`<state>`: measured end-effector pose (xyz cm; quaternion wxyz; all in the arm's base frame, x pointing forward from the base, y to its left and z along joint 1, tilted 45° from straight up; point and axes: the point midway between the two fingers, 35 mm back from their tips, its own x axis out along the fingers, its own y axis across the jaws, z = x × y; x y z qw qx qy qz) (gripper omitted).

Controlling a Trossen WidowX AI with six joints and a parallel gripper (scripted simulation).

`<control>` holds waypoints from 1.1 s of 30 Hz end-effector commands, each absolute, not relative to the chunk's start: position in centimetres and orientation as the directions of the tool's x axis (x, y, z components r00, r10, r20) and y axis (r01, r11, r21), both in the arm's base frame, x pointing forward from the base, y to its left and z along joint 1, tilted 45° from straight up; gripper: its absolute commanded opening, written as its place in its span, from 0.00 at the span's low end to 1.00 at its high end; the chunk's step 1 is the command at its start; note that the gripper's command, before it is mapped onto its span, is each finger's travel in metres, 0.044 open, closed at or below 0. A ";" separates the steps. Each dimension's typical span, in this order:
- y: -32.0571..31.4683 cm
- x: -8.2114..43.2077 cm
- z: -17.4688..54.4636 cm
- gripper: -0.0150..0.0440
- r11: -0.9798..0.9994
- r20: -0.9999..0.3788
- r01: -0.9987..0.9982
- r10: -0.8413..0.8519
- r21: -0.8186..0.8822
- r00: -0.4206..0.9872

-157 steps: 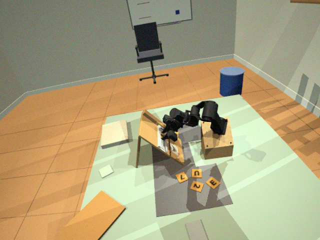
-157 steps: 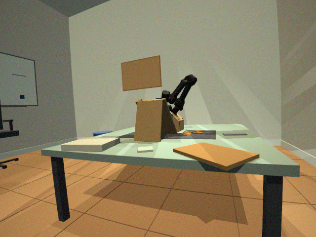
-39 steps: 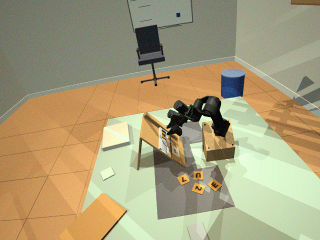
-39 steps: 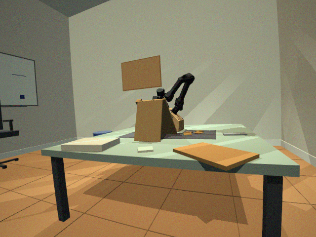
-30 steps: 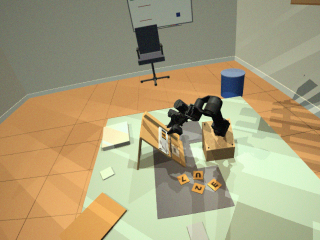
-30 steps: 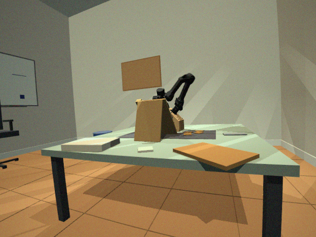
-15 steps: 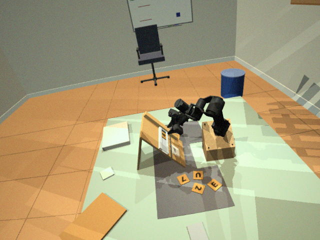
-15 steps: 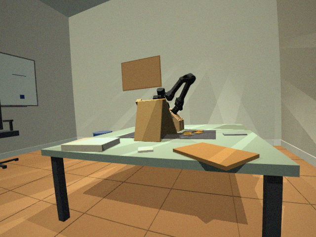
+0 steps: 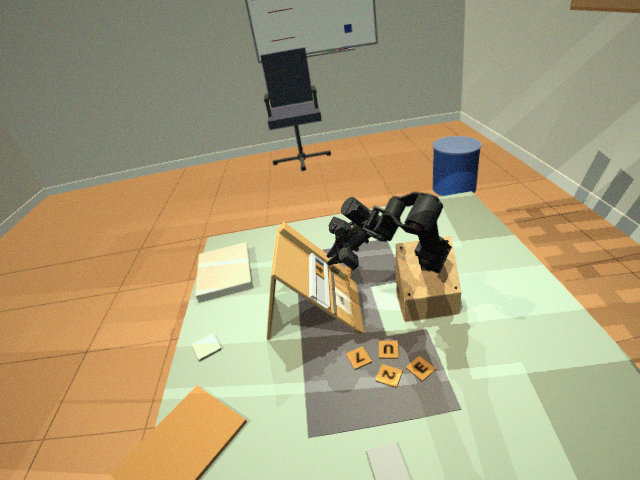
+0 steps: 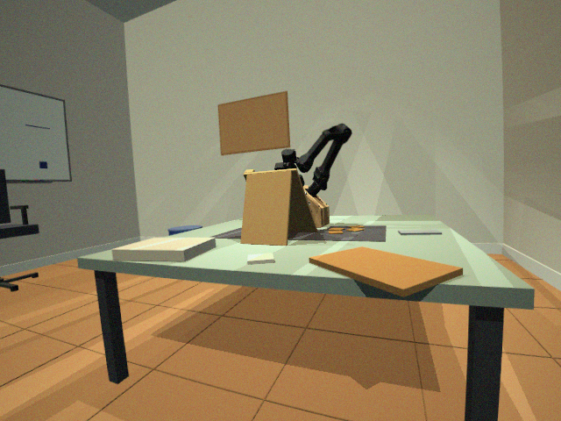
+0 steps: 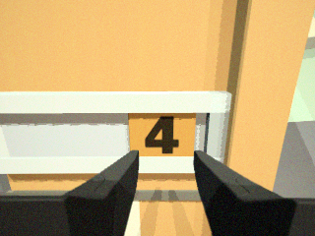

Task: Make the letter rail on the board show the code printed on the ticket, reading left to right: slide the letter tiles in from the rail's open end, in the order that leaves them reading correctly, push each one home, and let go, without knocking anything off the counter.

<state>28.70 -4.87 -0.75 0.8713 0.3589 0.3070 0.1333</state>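
Observation:
My gripper (image 9: pixel 331 260) (image 11: pixel 165 156) is partly open and empty. Its fingertips are just below and in front of the orange 4 tile (image 11: pixel 167 134) (image 9: pixel 319 268). That tile sits upright in the white rail (image 11: pixel 59 101) (image 9: pixel 312 283) near its right end in the wrist view, with a narrow pale strip between it and a dark line. The rail left of it is empty. The ticket (image 9: pixel 342 301) is on the sloped board (image 9: pixel 294 263) (image 11: pixel 98 44); its print is unreadable. Loose tiles marked like 7 (image 9: pixel 358 357), U (image 9: pixel 388 349), 2 (image 9: pixel 388 375) and E (image 9: pixel 420 367) lie apart.
The loose tiles lie on a dark mat (image 9: pixel 341 408). The arm's wooden base block (image 9: pixel 431 304) is right of the board. A cream box (image 9: pixel 224 276) (image 10: pixel 158 249), a small pale block (image 9: pixel 206 347) and an orange panel (image 9: pixel 186 439) (image 10: pixel 385 269) are on the counter.

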 end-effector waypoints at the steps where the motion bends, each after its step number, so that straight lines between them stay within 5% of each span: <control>1: -4.9 28.7 -0.8 0.35 0.707 -0.439 -0.012 0.453 0.708 0.776; 4: -4.9 28.7 -0.8 0.25 0.707 -0.439 -0.012 0.453 0.708 0.776; 17: -5.1 29.3 -1.4 0.25 0.708 -0.478 0.008 0.469 0.706 0.743; 33: -3.1 32.1 1.4 0.25 0.726 -0.695 -0.031 0.669 0.687 0.264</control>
